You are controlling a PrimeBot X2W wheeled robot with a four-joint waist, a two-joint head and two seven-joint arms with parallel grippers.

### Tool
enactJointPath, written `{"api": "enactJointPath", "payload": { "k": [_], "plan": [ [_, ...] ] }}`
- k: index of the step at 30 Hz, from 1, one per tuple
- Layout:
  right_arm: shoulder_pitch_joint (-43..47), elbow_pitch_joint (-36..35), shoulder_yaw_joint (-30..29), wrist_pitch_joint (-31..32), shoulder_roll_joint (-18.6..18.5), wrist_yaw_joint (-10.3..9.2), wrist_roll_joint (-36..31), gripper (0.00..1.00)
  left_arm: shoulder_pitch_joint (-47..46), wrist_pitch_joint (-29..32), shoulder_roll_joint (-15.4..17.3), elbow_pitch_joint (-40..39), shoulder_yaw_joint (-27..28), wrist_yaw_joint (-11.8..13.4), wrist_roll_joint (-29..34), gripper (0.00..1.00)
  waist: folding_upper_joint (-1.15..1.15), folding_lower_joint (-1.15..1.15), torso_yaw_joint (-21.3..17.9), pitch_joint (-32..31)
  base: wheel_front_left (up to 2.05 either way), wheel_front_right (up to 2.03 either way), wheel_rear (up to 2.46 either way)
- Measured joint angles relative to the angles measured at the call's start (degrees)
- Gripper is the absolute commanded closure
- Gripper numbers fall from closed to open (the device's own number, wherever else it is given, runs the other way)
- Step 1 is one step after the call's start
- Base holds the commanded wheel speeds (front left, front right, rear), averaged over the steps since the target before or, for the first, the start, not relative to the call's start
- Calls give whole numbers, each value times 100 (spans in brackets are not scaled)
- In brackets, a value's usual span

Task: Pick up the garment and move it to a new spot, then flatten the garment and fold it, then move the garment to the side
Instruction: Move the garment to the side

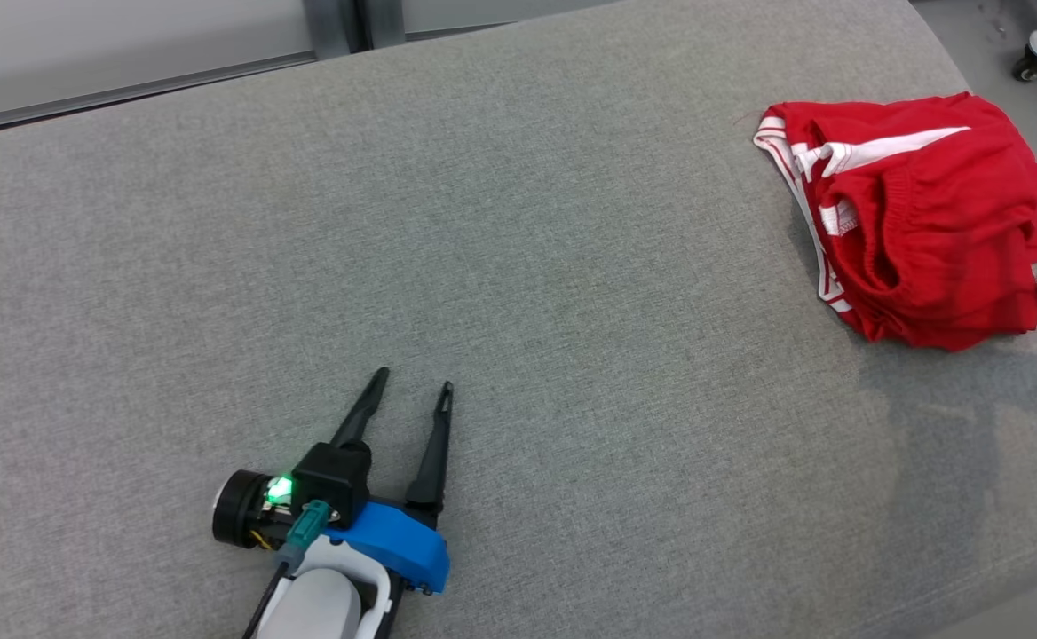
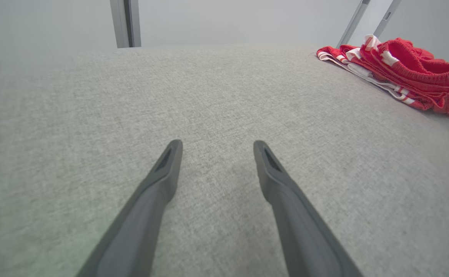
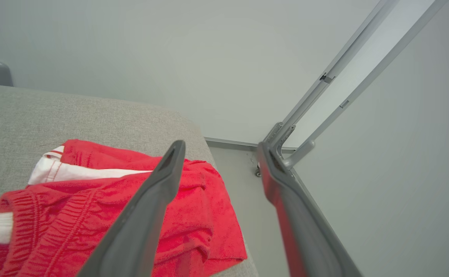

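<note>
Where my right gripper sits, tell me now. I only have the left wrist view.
Observer: The right gripper is at the right-hand edge of the red white-striped fabric shorts.
Operator: Give me its jaw state.
Observer: Open, with nothing between the fingers.
Operator: Describe what lies just past the shorts.
Observer: The grey woven cushion surface ends there. In the right wrist view, one finger shows against the bare floor and the other against the red cloth.
</note>
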Motion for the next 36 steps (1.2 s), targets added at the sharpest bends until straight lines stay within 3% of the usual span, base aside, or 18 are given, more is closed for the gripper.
{"api": "enactJointPath", "payload": {
  "k": [6, 12, 26, 36],
  "plan": [
    [563, -1377, -135, -1, 820, 0, 99, 0, 9, 3, 44, -40, 231, 156, -8, 0, 0, 0, 128, -122, 0, 0, 0],
    [1551, -2372, 505, 0, 1374, 1, 590, 0, 64, 10, 65, -166, 447, 286, -77, 0, 0, 0, 405, -274, 0, 0, 0],
    [2958, -2849, 907, 0, 1907, 0, 903, 0, 555, 11, 69, -323, 870, 560, -471, 0, 0, -1, 1187, -713, 0, 0, 0],
    [3410, -2872, 902, 0, 2019, 0, 846, 0, 884, 11, 71, -293, 1047, 552, -755, 0, 0, -1, 1432, -1144, 0, 0, 0]
  ]
}}
